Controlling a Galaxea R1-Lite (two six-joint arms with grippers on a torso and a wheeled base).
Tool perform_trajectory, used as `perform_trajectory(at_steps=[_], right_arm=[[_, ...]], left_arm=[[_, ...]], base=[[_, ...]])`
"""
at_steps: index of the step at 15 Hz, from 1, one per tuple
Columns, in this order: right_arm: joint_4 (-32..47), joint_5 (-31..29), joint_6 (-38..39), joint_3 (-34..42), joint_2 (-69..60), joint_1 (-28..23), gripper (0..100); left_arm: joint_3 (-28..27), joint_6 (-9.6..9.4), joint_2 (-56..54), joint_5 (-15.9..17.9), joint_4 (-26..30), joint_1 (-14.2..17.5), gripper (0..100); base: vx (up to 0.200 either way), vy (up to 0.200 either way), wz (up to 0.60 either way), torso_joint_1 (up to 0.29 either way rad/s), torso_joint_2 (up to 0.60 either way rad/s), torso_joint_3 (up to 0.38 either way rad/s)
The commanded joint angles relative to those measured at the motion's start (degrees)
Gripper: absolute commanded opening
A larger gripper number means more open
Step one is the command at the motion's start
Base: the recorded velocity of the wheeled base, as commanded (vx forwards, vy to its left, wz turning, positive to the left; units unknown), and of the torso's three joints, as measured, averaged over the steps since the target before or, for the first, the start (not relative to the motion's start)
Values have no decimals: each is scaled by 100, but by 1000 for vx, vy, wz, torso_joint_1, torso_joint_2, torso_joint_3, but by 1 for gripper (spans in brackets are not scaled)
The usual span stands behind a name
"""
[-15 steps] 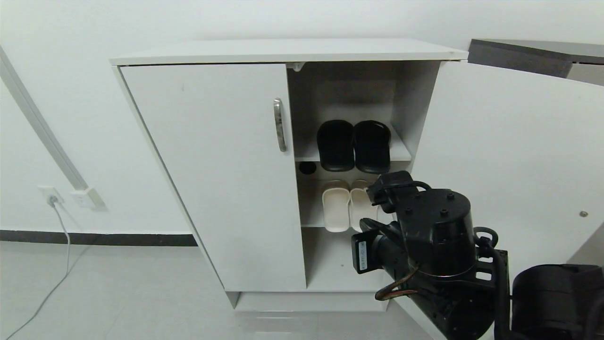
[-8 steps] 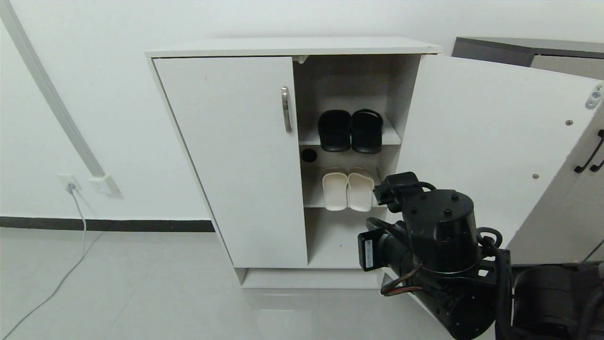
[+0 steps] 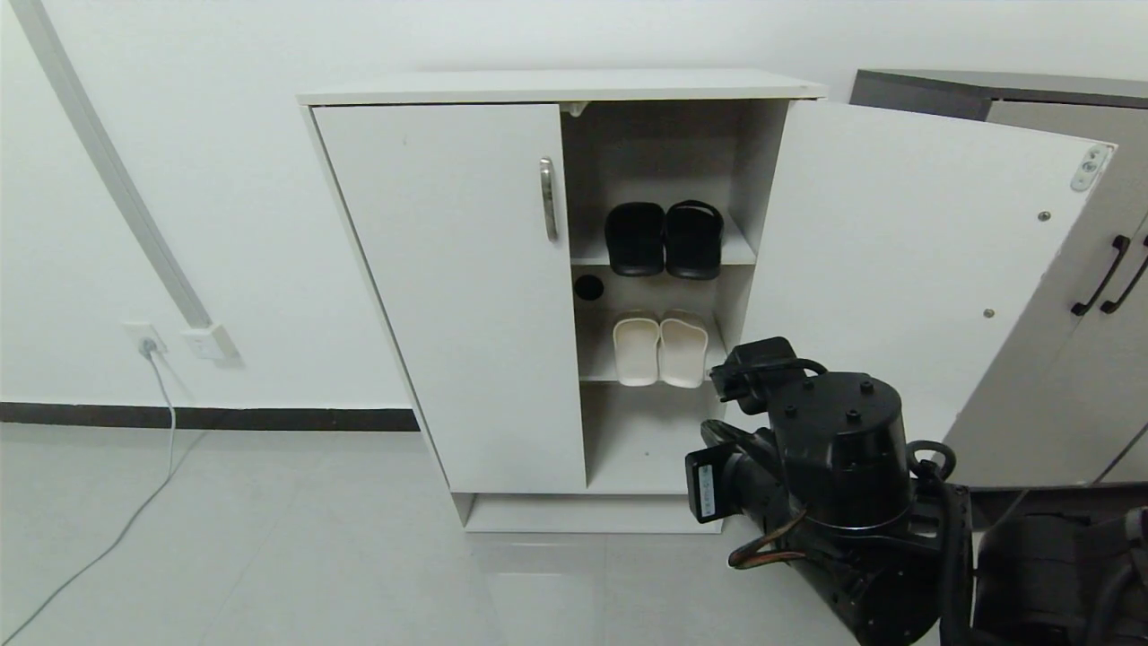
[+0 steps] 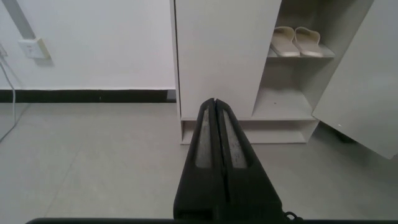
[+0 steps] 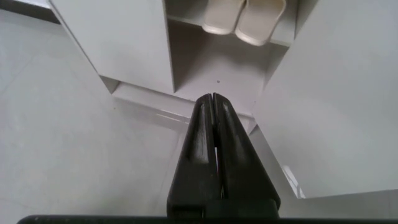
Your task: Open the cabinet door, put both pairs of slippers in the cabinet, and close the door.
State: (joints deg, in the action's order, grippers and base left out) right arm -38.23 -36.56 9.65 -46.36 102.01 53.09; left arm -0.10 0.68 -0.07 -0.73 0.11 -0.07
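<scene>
Standing by the wall, the white cabinet has its right door wide open and its left door shut. The black slippers sit on the top shelf, and the white slippers sit on the shelf below. By the left wrist, the left tool is pressed together, holding nothing, over the floor. By the right wrist, the right tool is pressed together too, near the open door's bottom.

A grey cable is hanging from the wall socket and trailing over the tiled floor, a grey duct is running up the wall, and a grey cupboard with black handles is sitting far right.
</scene>
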Motion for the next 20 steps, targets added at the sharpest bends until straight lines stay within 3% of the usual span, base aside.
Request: perform_trajectory(at_steps=[1,13,20], right_arm=[[0,0,1,13,12,0,0],[-9,17,-34,57,12,-36,0],[0,17,-34,92,12,-36,0]], left_arm=[[1,2,7,-6,7,-1,0],[1,11,7,-6,7,-1,0],[1,11,7,-6,7,-1,0]], base=[[0,0,0,0,0,0],[0,0,0,0,-8,-8],[0,0,0,29,-369,-339]])
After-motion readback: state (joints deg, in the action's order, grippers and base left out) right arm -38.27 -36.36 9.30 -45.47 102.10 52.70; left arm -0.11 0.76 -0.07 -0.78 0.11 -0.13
